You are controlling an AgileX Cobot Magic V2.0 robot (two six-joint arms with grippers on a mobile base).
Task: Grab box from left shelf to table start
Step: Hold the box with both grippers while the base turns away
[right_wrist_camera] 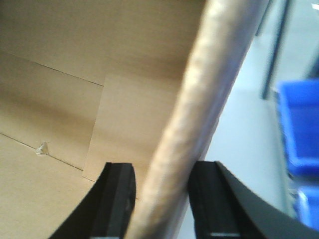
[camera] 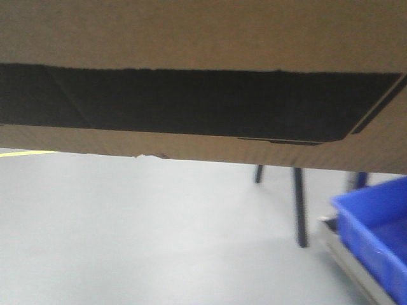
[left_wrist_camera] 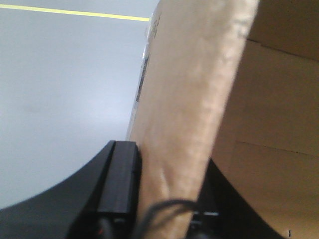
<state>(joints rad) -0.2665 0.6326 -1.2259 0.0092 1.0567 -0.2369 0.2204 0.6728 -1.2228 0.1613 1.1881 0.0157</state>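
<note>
The box (camera: 191, 32) fills the upper half of the front view, its black panel (camera: 191, 101) facing the camera, with grey floor (camera: 159, 235) visible below its lower edge. A blue bin (camera: 375, 235) sits low at the right. The left end effector (left_wrist_camera: 168, 154) pinches one upright cardboard wall of the box between its dark fingers, and the right end effector (right_wrist_camera: 163, 169) clamps another wall likewise. A small nick (camera: 147, 155) marks the box's lower edge.
</note>
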